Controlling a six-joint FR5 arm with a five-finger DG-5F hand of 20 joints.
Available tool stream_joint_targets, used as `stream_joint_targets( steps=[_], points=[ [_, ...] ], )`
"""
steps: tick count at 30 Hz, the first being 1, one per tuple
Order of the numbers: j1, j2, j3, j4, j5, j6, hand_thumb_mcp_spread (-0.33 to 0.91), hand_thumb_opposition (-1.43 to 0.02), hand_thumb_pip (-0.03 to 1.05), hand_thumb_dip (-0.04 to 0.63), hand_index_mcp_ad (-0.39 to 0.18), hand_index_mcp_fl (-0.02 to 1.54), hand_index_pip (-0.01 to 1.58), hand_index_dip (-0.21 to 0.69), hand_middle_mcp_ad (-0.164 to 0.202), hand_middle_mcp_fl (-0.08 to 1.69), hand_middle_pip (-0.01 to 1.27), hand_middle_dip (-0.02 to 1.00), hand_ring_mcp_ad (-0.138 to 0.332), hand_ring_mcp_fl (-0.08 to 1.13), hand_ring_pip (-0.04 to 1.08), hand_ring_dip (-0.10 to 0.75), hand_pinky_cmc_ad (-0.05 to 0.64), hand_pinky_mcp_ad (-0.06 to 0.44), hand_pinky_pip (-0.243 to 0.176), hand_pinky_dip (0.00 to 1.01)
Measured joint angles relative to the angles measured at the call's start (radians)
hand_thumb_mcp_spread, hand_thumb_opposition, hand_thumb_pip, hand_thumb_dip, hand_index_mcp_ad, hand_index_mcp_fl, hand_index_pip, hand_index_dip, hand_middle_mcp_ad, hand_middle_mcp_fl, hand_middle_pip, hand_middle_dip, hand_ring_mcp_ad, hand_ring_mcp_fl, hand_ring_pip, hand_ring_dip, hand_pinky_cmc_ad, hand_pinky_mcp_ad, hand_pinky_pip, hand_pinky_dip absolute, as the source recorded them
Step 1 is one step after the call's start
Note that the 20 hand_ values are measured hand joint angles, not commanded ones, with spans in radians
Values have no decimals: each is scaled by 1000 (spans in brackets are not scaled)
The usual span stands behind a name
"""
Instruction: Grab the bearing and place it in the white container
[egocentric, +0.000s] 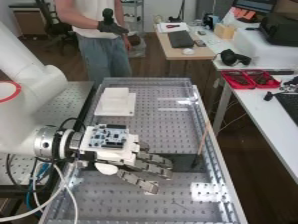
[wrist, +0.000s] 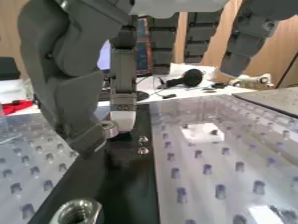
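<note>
As you look through the high view, you have the dark grey robot hand (egocentric: 153, 169) palm down over the perforated grey metal bench top (egocentric: 93, 202), on the end of the white arm (egocentric: 30, 80). Its fingers reach out over a flat black strip (egocentric: 189, 163) that crosses the bench. On the back of the hand you see a blue circuit board (egocentric: 110, 136). The white, box-shaped container (egocentric: 116, 94) on its flat square base sits farther up the bench, well apart from the hand. A thin wooden stick (egocentric: 203, 136) slants beside the bench's long rim, its dark end at the strip. Past that rim, your white side table (egocentric: 266, 107) carries red plastic trays of dark pieces and a pair of black headphones (egocentric: 233, 59).

In the wrist view, you get the grip itself: the hand (wrist: 66, 95) is closed on the small, silvery, ring-shaped metal bearing (wrist: 110, 129), pinching it between the thumb and the tip of one bent finger, while the other fingers stay clear of it. The bearing is above the black strip. On the strip itself you have two small shiny metal pieces (wrist: 143, 150) close together, and a larger threaded metal nut (wrist: 76, 212).
</note>
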Motion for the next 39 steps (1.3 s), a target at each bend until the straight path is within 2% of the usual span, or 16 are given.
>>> stream_joint_targets(
  steps=[13,23,30,37,39],
  points=[
    [29,82,-25,-11,7,11,442,-860,513,316,-117,330,1344,218,66,124,124,206,131,12,101,79,365,293,-26,190],
    [98,166,-69,-46,69,3,442,-860,513,316,-117,330,1344,218,66,124,124,206,131,12,101,79,365,293,-26,190],
    [185,222,-97,-77,183,-5,442,-860,513,316,-117,335,1344,218,68,124,124,206,127,12,101,79,365,293,-26,190],
    [323,269,-130,-84,385,-10,442,-860,513,316,-117,335,1344,218,63,124,124,206,133,12,103,79,365,295,-26,190],
    [362,279,-140,-81,442,-11,442,-860,513,316,-117,335,1344,218,65,124,124,206,117,12,101,79,365,295,-24,190]
  ],
)
